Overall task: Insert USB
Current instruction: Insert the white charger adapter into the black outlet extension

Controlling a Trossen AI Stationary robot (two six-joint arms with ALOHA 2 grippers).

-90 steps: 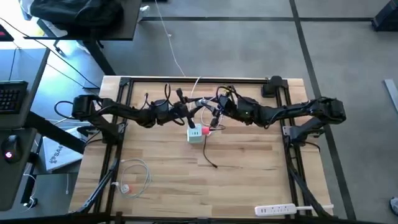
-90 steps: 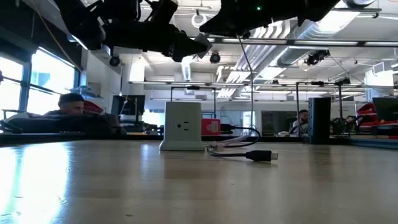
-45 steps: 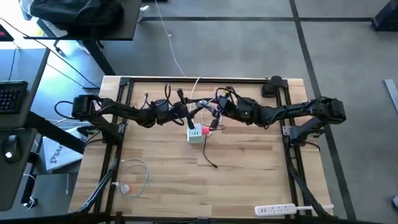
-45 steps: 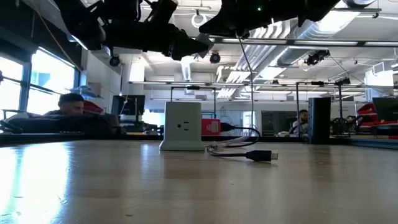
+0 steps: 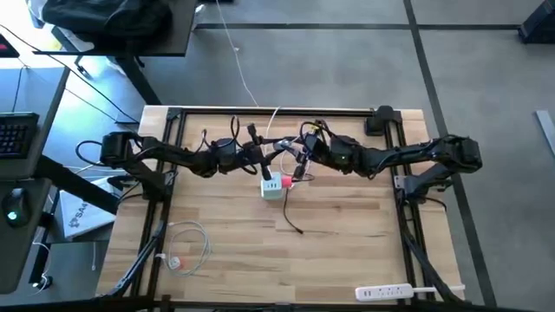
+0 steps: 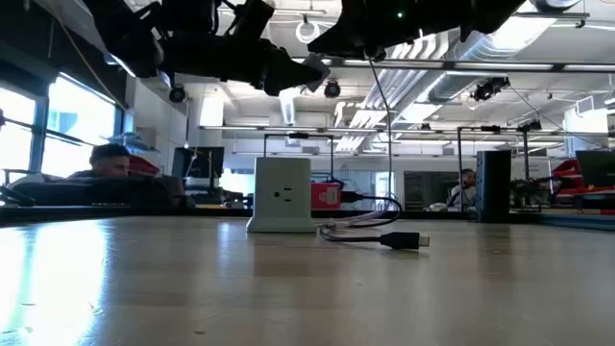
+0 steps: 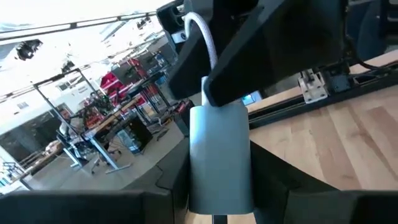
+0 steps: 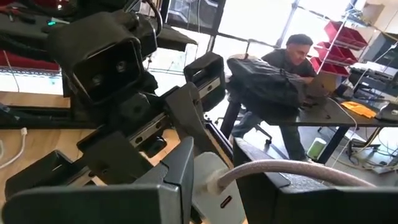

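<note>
The left gripper (image 5: 260, 162) is suspended above the table's middle, rear of centre. It is clamped on a silvery-blue flat block with USB ports, and a white cable (image 7: 205, 37) arches away from it. The right gripper (image 5: 300, 163) faces it at close range and is clamped on the same white cable, just behind its plug, the USB. Both are clear of the wooden table top (image 5: 347, 251) in the low view.

A small red-pink adapter sits raised off the table, below and between the two grippers. It touches the right-arm side of the white charger cube (image 5: 272, 187). Its long axis runs across the table, with the tip toward the cube. Whether it is seated in a port cannot be determined. Its thin black cable (image 5: 293, 217) trails toward the front edge and ends in a dark connector (image 6: 404, 240).

The front half of the table is open. A coiled white cable (image 5: 186, 243) lies near the front left corner and a white power strip (image 5: 384, 292) at the front right edge.

In the high view the arms overlap the grippers' fingers.
</note>
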